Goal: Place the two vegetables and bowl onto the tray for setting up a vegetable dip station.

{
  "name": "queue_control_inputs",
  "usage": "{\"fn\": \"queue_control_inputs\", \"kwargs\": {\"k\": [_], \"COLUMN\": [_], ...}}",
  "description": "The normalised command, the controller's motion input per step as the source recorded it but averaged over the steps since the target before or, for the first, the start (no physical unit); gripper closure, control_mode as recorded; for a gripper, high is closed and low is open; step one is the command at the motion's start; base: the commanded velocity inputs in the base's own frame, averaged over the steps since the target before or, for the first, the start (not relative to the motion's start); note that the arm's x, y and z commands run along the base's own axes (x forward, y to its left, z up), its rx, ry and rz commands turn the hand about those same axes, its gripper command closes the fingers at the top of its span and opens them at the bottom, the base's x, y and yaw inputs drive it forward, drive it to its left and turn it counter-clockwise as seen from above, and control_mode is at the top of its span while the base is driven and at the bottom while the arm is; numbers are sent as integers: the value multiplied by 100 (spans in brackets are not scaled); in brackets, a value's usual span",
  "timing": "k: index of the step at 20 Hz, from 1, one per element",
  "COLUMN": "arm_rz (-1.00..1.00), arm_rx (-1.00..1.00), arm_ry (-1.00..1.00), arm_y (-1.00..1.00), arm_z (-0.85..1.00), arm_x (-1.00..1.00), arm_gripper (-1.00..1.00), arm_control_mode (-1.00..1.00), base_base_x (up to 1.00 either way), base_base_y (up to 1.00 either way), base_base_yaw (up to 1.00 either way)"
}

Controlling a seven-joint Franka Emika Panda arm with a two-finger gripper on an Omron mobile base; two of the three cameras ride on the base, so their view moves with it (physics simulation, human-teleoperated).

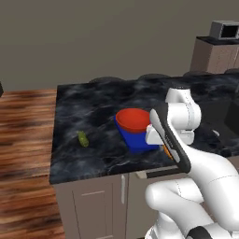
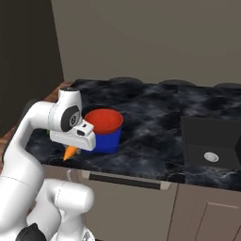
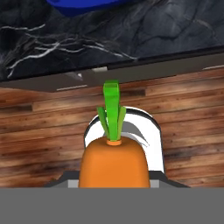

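My gripper (image 2: 70, 148) is shut on the orange carrot (image 3: 113, 164), whose green top (image 3: 112, 109) points away from the hand. The carrot (image 2: 69, 152) hangs at the counter's front edge, just left of the blue tray (image 2: 106, 142). A sliver of the carrot (image 1: 166, 151) shows behind my arm. On the tray (image 1: 138, 142) sits the red-orange bowl (image 1: 133, 120), also seen as the bowl (image 2: 103, 120) beside my hand. The yellow-green pickle (image 1: 83, 138) lies alone on the dark counter, well left of the tray. The fingertips show on both sides of the carrot.
The dark marble counter (image 1: 93, 107) ends close in front, with cabinet doors and a drawer handle (image 2: 127, 181) below. A sink (image 2: 210, 141) is set into the counter at the right. Wooden floor (image 1: 23, 140) lies to the left. A tall cabinet (image 1: 217, 51) stands at the back right.
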Motion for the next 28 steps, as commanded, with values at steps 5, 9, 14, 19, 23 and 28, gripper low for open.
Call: {"fn": "queue_control_inputs", "kwargs": {"k": [5, 9, 14, 19, 23, 28], "arm_rz": [0, 0, 0, 0, 0, 0], "arm_rx": [0, 0, 0, 0, 0, 0], "arm_ry": [0, 0, 0, 0, 0, 0], "arm_y": [0, 0, 0, 0, 0, 0], "arm_z": [0, 0, 0, 0, 0, 0], "arm_x": [0, 0, 0, 0, 0, 0], "arm_gripper": [100, 100, 100, 100, 100, 100], "arm_control_mode": [100, 100, 100, 100, 100, 100], "base_base_x": [50, 37, 26, 24, 37, 23], "base_base_y": [32, 25, 18, 19, 23, 16], "base_base_yaw": [-6, 0, 0, 0, -1, 0]}}
